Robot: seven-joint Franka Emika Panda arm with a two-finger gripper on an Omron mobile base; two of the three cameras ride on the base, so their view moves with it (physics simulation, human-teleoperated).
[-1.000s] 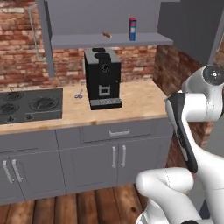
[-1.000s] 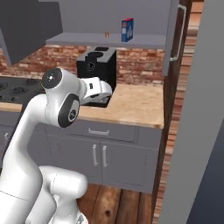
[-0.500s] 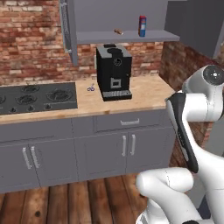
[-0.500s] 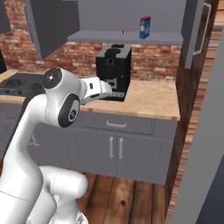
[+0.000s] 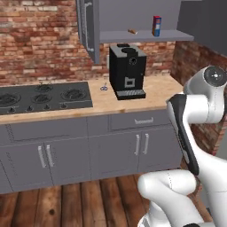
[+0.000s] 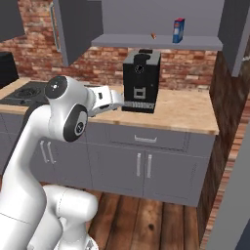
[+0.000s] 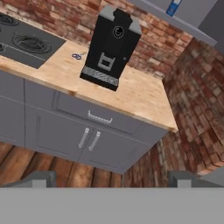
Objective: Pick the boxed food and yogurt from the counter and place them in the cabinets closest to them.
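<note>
Tan wood-grain counter (image 5: 155,95) runs across the middle of the left base view, with a black coffee machine (image 5: 127,72) standing on it and a black hob (image 5: 42,96) at the left. Above, the open cabinets (image 5: 146,36) show a grey shelf. On it, at upper right of the frame, the boxed food (image 5: 156,25) stands upright, its long axis vertical. A small brown item (image 5: 132,31) lies to its left. A tiny object (image 5: 103,88) rests on the counter left of the machine; it is too small to name.

From the right base view, the boxed food (image 6: 178,30) shows a blue face, upright at top centre-right. The white arm (image 6: 105,99) reaches toward the coffee machine (image 6: 140,80); its fingers are hidden, so I cannot tell whether they are parted or closed.

From the hand view, the coffee machine (image 7: 111,46) tilts in the upper middle, the tiny object (image 7: 76,56) just left of it, and the boxed food (image 7: 174,7) sits cut off at the top edge. Grey base cupboards (image 7: 87,138) lie below.
</note>
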